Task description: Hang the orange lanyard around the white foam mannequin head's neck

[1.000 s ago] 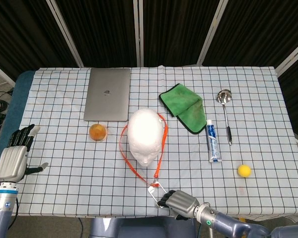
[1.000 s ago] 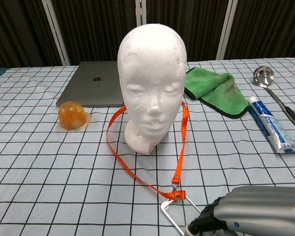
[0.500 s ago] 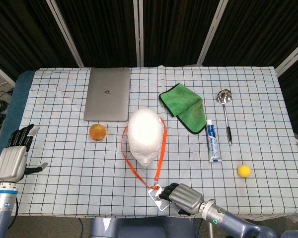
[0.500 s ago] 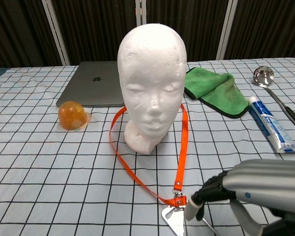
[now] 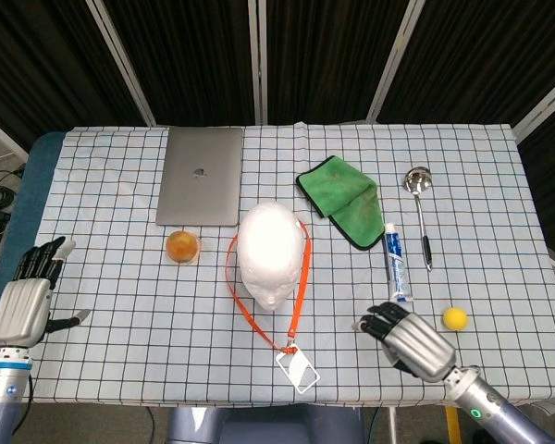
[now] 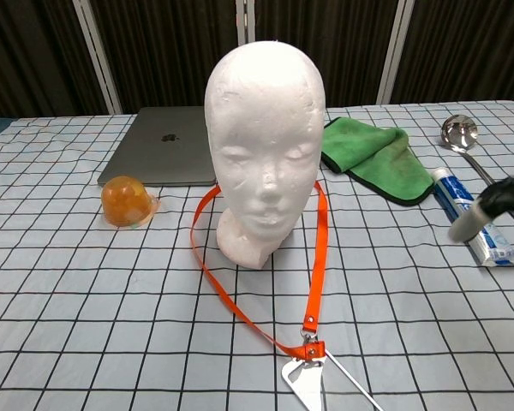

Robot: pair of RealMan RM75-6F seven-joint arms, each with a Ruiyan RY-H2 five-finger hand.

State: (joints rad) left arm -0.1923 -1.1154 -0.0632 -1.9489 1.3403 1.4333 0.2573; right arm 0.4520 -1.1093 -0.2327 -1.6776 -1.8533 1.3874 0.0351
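The white foam mannequin head (image 5: pixel 272 253) (image 6: pixel 265 141) stands upright at the table's middle. The orange lanyard (image 5: pixel 298 296) (image 6: pixel 319 248) is looped around its neck, and both straps trail toward the near edge. They end at a clear badge holder (image 5: pixel 298 370) (image 6: pixel 307 382) lying flat on the cloth. My right hand (image 5: pixel 411 341) hovers to the right of the badge holder, apart from it, fingers spread and holding nothing. Only its fingertips (image 6: pixel 473 219) show at the right edge of the chest view. My left hand (image 5: pixel 24 305) hangs open off the table's left edge.
A closed grey laptop (image 5: pixel 201 188) lies behind the mannequin head, with an orange jelly cup (image 5: pixel 182 246) to its left. On the right are a green cloth (image 5: pixel 342 200), a metal ladle (image 5: pixel 418 200), a toothpaste tube (image 5: pixel 398 265) and a yellow ball (image 5: pixel 454 318).
My right hand let go of the badge holder and moved away to the right. The badge holder now lies on the table. My left hand stayed in place.
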